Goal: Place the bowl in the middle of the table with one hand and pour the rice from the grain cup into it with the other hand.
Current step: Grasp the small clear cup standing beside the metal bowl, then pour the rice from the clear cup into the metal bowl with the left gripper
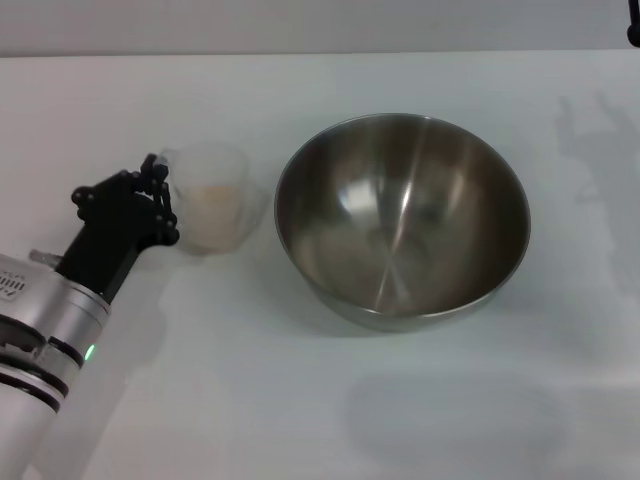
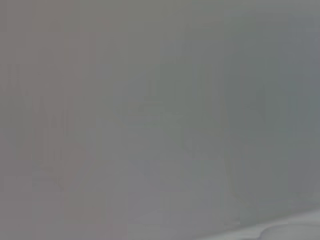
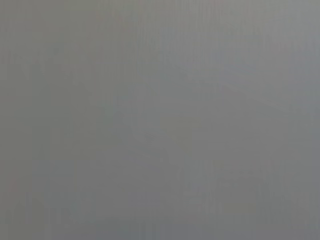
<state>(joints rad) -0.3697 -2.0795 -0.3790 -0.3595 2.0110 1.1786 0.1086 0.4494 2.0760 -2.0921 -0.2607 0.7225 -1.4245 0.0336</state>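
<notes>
The bowl (image 1: 402,215) is a large shiny steel one and stands upright and empty at the middle of the white table (image 1: 300,400). The grain cup (image 1: 212,197), clear and frosted, stands upright just left of the bowl with pale rice (image 1: 212,205) inside. My left gripper (image 1: 162,198) reaches in from the lower left and sits against the cup's left side, hiding the handle. Only a black bit at the top right corner (image 1: 633,30) shows of the right arm. Both wrist views show only blurred grey.
The table's far edge (image 1: 320,53) runs across the top of the head view. The left arm's silver body (image 1: 40,340) with a green light lies over the table's lower left corner. Faint shadows lie at the right and at the front.
</notes>
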